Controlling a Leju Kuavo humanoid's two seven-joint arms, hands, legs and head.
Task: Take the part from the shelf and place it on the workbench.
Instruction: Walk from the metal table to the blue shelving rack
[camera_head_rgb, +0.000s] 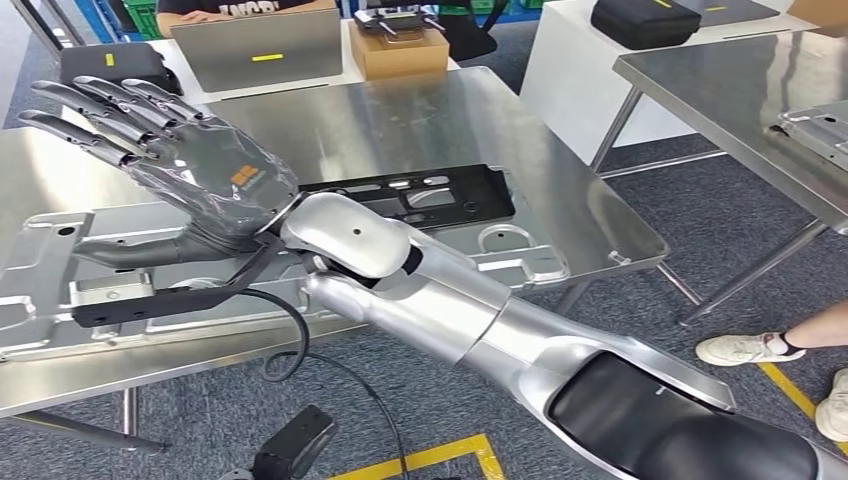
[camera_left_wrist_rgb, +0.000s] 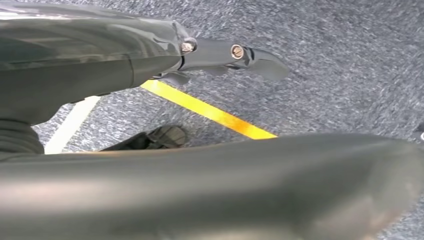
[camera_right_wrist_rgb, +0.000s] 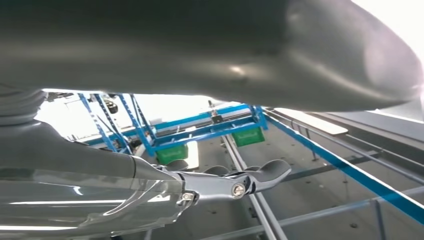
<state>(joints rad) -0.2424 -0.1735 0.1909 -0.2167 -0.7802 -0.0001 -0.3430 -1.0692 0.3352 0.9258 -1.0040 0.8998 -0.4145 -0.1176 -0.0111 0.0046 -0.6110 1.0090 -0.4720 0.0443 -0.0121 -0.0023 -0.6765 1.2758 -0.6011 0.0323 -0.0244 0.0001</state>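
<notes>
Right hand, fingers spread and empty, hovers above one black elongated part lying flat on one silver stamped panel on the steel desk. Left hand: grasp state cannot be told; grey carpet below.

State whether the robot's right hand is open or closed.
Open: the right hand has its fingers spread above the workbench, holding nothing.

No legible text; just an orange logo, unreadable, on back of right hand.
</notes>
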